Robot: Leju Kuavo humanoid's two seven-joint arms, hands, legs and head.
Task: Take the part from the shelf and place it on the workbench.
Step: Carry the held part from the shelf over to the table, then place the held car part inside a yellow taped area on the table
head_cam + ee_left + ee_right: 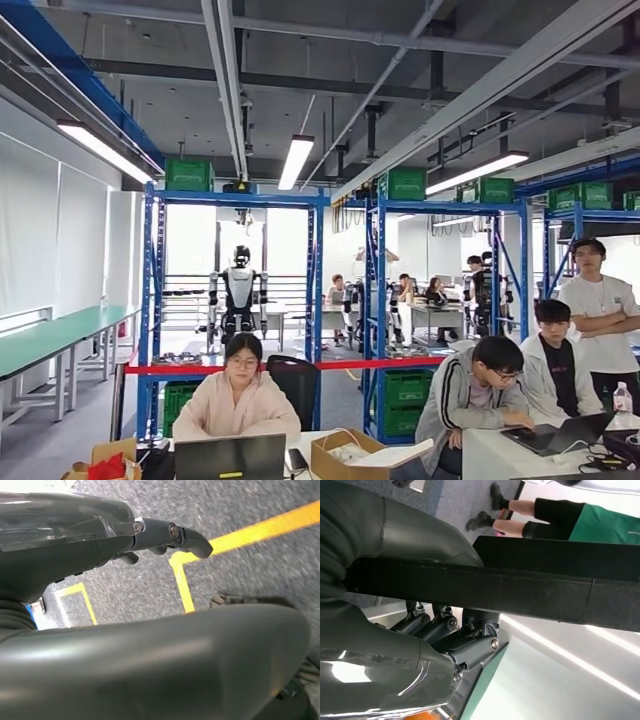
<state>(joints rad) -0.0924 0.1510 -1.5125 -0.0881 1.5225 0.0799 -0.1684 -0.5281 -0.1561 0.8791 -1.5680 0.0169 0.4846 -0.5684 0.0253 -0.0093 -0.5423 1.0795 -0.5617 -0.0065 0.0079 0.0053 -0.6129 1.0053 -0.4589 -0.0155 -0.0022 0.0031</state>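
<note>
Part: a long, flat, matte black bar [531,587], held in the right hand [444,630] with dark fingers [471,640] curled against its edge.
Left hand: [151,535] dark fingers extended, holding nothing, above grey speckled floor [245,565] with yellow tape lines [256,530].
Beyond: far blue steel shelves [234,290] carry green crates [189,174]; people sit at near desks [490,440] with laptops; another humanoid [240,292] stands behind the left shelf.

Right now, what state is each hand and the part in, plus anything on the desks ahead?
left hand: hanging over the grey floor, holding nothing
right hand: fingers wrapped around a long black part
long black part: gripped, off any surface
cardboard box: flaps open, on the desk
dark laptop: lid up
water bottle: upright
</note>
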